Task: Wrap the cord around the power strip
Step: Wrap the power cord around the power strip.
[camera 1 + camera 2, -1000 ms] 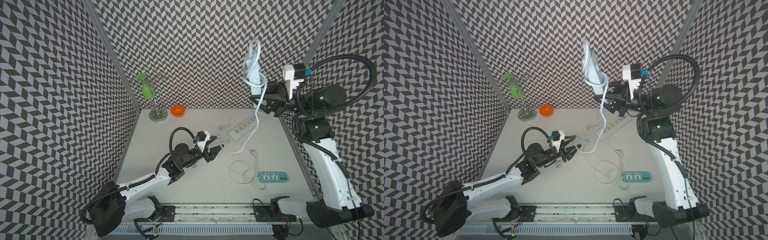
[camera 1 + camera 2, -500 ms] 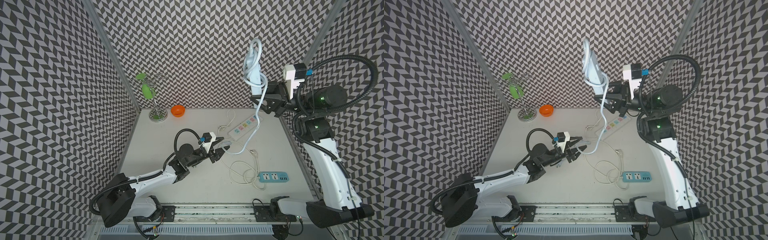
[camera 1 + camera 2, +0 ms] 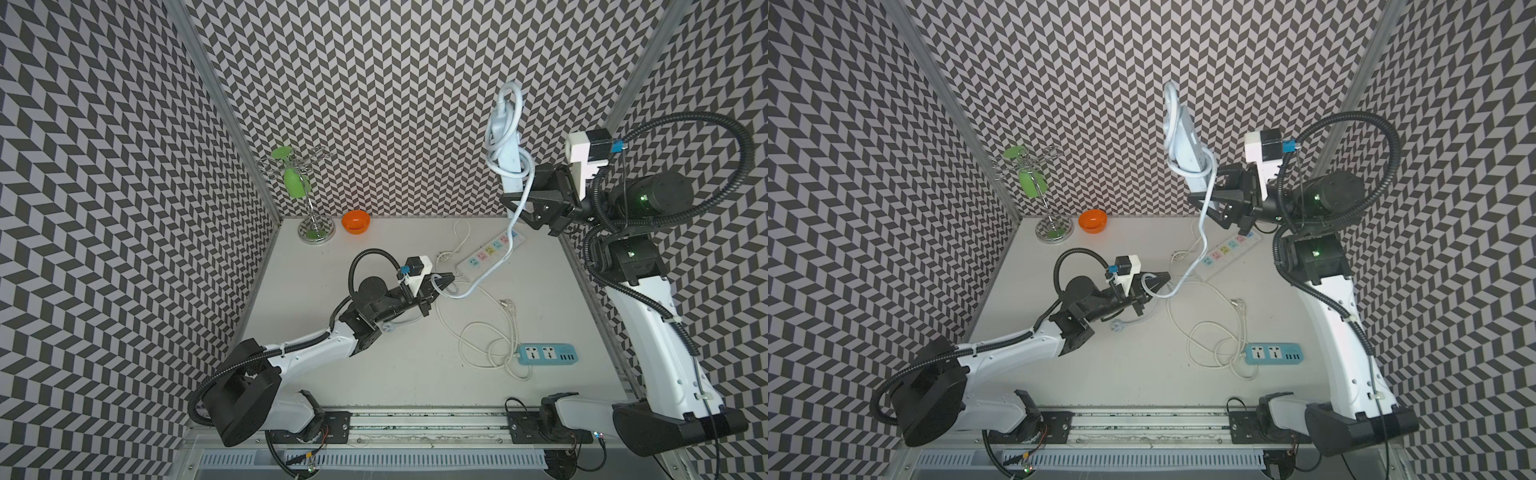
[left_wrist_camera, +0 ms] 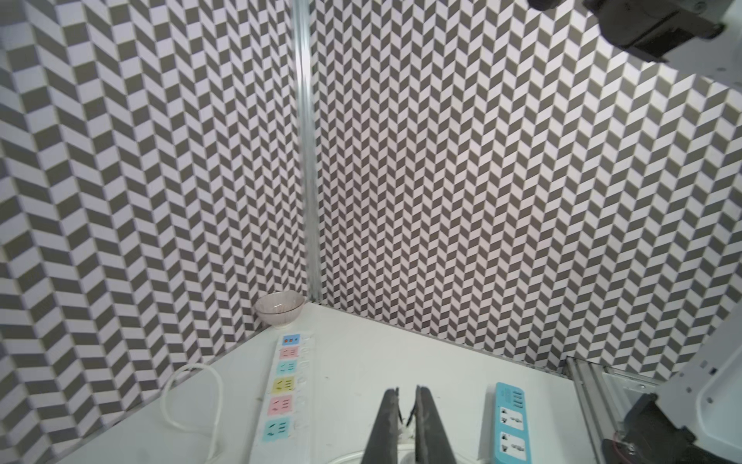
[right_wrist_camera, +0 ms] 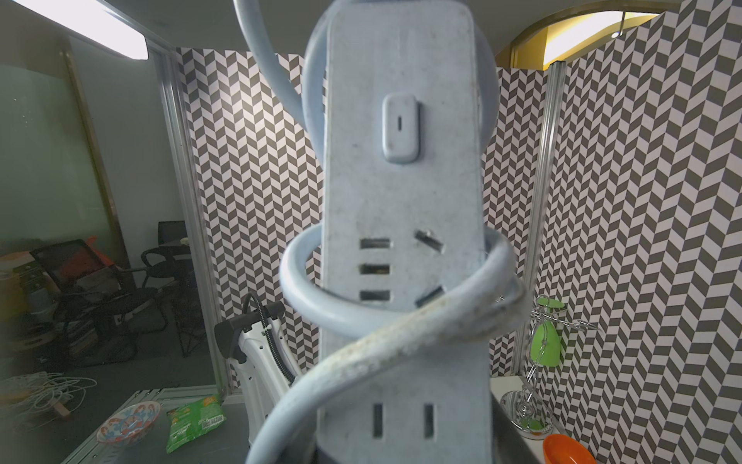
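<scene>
Power strip (image 3: 504, 137) held high, cord (image 5: 381, 337) caught lower.
The right gripper (image 3: 519, 201) clamps the lower end of the power strip, upright in the air by the back wall (image 3: 415, 104); the cord loops once around it and hangs to the left gripper (image 3: 444, 283), whose fingers (image 4: 387, 426) are closed, apparently pinching the cord well above the table (image 3: 374, 374), though its wrist view shows little.

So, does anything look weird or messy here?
Yes. The cord looped round the power strip has brownish grime where it crosses the front. On the table, a thin white cord lies in messy loops by the teal strip.
</scene>
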`<state>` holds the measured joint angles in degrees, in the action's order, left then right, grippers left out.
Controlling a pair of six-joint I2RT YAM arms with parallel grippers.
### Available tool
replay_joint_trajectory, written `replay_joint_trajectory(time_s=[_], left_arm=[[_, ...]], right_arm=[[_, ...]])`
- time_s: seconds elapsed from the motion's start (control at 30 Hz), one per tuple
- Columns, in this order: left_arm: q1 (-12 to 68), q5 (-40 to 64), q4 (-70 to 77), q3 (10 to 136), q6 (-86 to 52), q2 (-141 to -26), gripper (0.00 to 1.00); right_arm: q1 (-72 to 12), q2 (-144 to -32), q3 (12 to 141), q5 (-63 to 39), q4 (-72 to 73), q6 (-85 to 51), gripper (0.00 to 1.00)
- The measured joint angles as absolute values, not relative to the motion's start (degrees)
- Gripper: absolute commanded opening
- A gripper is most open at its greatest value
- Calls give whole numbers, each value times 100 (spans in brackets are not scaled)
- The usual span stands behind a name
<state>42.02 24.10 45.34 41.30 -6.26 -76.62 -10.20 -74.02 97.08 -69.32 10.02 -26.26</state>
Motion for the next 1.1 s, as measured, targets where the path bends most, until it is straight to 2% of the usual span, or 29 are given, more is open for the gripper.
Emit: replay_joint_trajectory(time_s=[0.23,0.37,0.53,0.7,0.87,1.1], left_arm=[[2272,3070,3044,4421,-322,-6980,2],[1802,3205,1640,5782,252,-7408,2],[1271,3404,320,7522,692,-8506,2],[1177,3159,-869,9478,1094,-9480,3],[1271,2456,-1761,11113,1435,-10007,3],[1522,1002,-2283,12103,2086,-10261,4]], right_arm=[[-1020,-7026,9382,-6906,-132,-1328,0],[-1020,-6783,8982,-7074,-207,-956,0],[-1055,-6563,8530,-7649,-1,-897,0],[-1256,-6429,7968,-7887,154,-967,0],[-1457,-6521,7773,-7975,331,-1052,0],[-2088,-7288,7907,-8274,607,-1052,0]])
